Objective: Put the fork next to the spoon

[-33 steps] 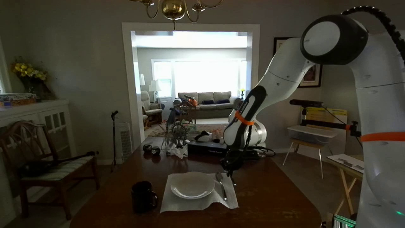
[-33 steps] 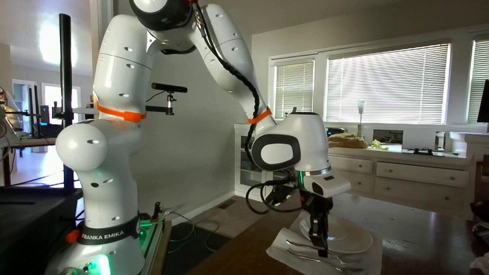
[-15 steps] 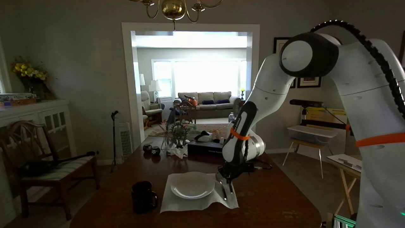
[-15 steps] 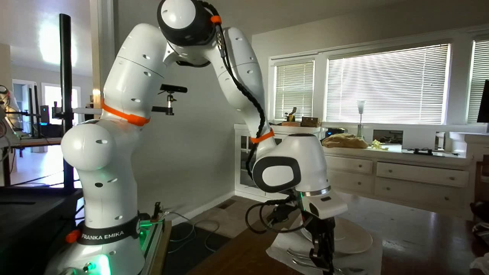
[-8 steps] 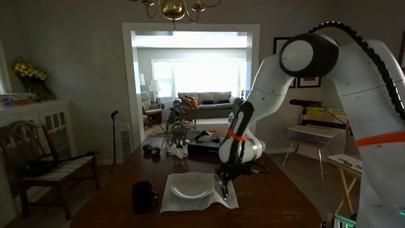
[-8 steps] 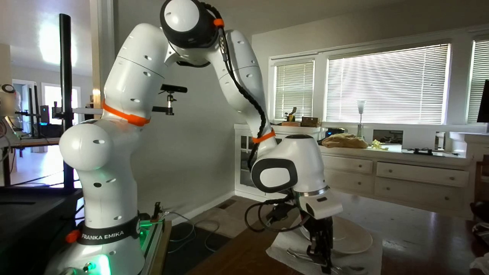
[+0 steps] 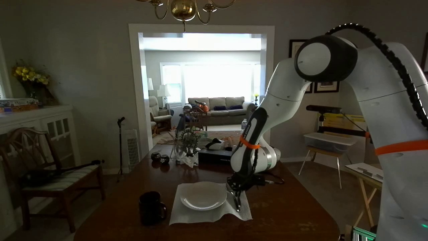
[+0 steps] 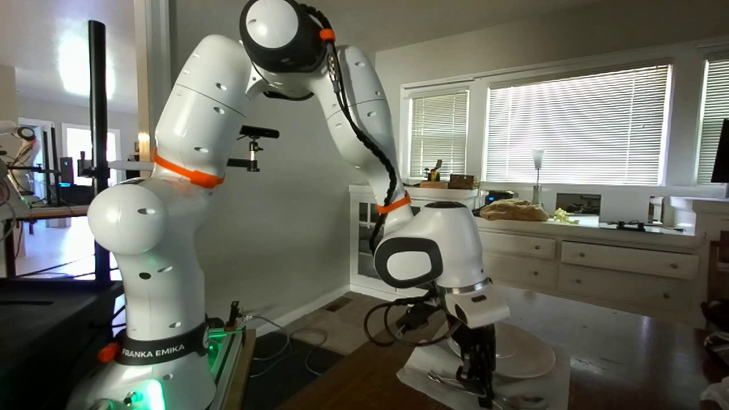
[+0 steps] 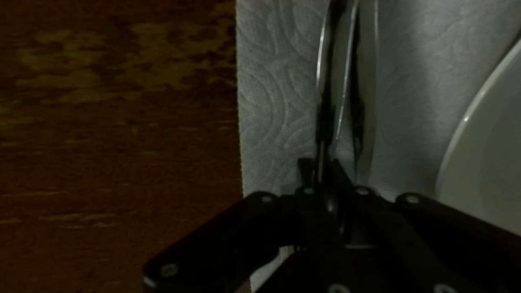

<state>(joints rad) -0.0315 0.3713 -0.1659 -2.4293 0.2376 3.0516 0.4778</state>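
My gripper (image 9: 320, 171) is low over the paper towel (image 9: 268, 101), with its fingers shut around the fork (image 9: 341, 77). The fork's slim handle comes out between the fingertips and runs up the wrist view. The spoon (image 9: 367, 81) lies close beside the fork, on the plate side, almost parallel to it. The gripper also shows in both exterior views (image 7: 237, 201) (image 8: 484, 393), pointing down beside the white plate (image 7: 204, 197). The fingers hide the middle of both utensils there. I cannot tell whether the fork touches the towel.
The plate's rim (image 9: 452, 142) is a short way to the right in the wrist view. A black mug (image 7: 151, 208) stands left of the towel. A black box (image 7: 215, 156) and a vase of dried stems (image 7: 188, 144) stand farther back on the wooden table (image 7: 284, 214).
My gripper has come down and shifted only a little sideways, with the fork beside the spoon. In the last half second it has hardly moved.
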